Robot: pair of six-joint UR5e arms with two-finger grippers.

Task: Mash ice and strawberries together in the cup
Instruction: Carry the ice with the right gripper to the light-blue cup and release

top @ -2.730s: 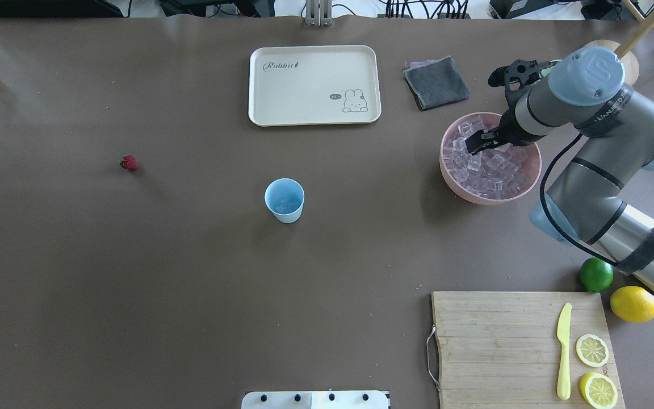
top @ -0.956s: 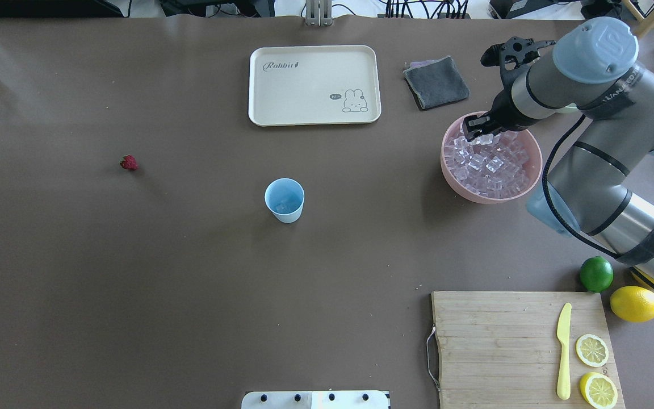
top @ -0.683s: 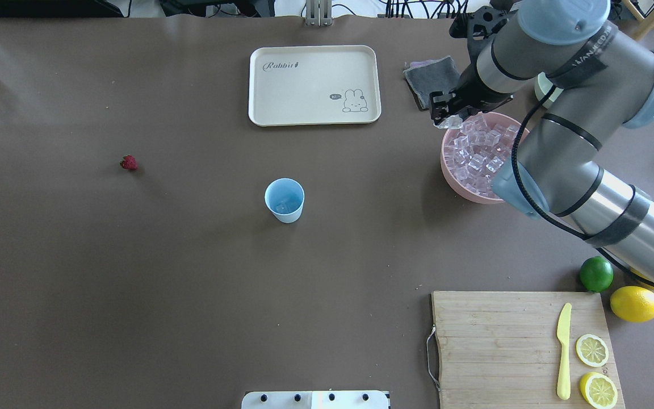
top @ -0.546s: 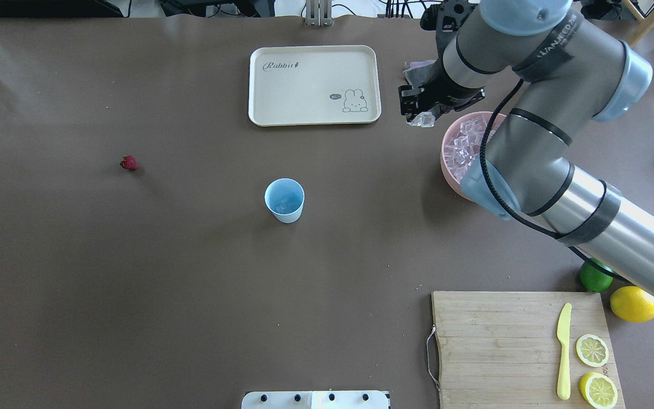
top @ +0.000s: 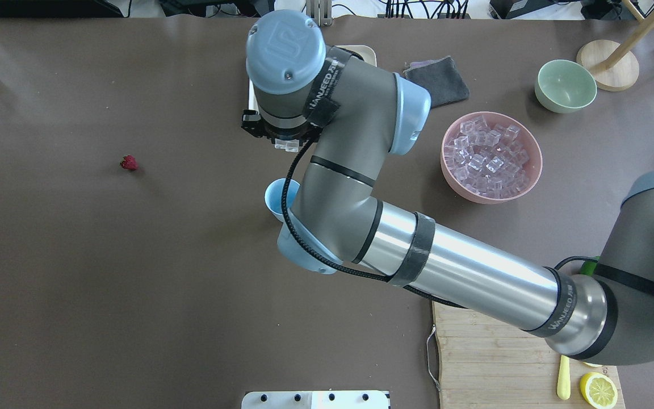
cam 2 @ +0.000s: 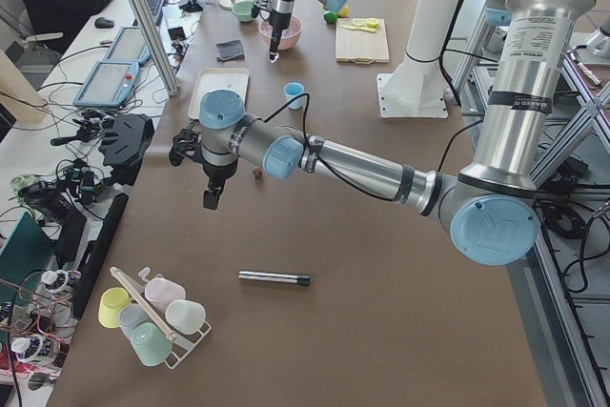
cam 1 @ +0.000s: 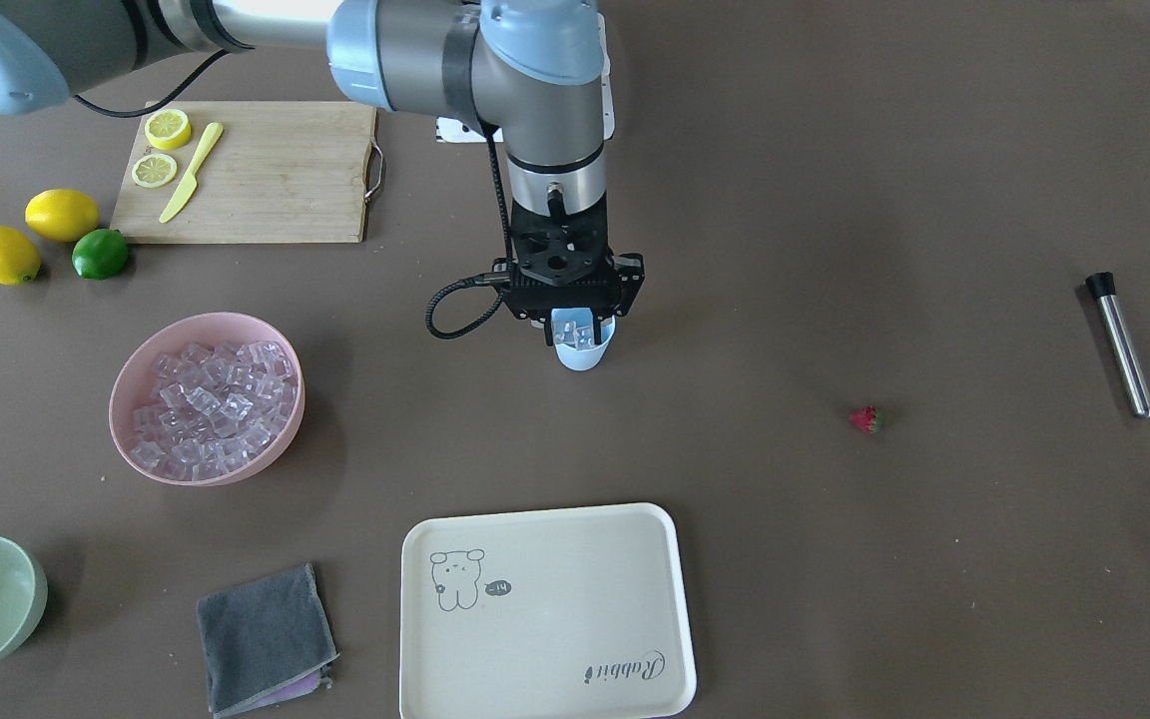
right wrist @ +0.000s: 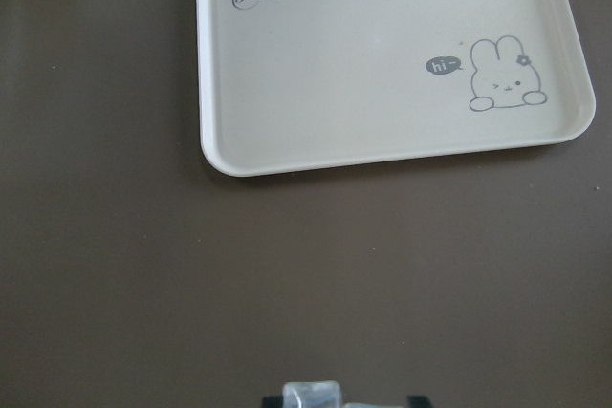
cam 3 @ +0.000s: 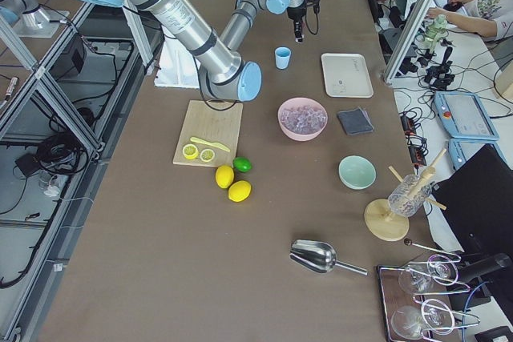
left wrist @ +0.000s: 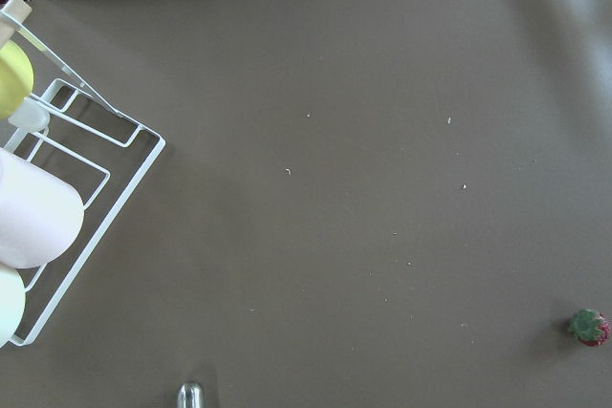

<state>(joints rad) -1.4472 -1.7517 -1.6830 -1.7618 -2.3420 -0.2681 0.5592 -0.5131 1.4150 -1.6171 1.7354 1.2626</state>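
Brown-covered table, set out for a drink; near its middle, a small light-blue plastic tumbler, upright, mouth up. Not yet above it but off its far side, the right gripper, pointing down, jaws clamped on two small clear plastic ice cubes. From the front-facing camera, cubes seen against the tumbler's mouth, seemingly apart from the rim; from overhead, tumbler half hidden under the forearm. Judged as near the end of a carry: tumbler not yet below the jaws, so a sideways shift still called for before they part and drop the cubes. Contents of the tumbler: cannot tell.

Off to the robot's right, a wide pink bowl holding a heap of like cubes. Well apart on the robot's left, one tiny red strawberry with a green top, alone on the cover, not yet in the tumbler; much nearer the left gripper than the right, so probably that arm's pick. Left jaws shown only from the table's end; cannot tell whether apart or together. Farther left, a steel rod with a black cap, flat on the cover, long axis near-to-far; mashing not yet begun.
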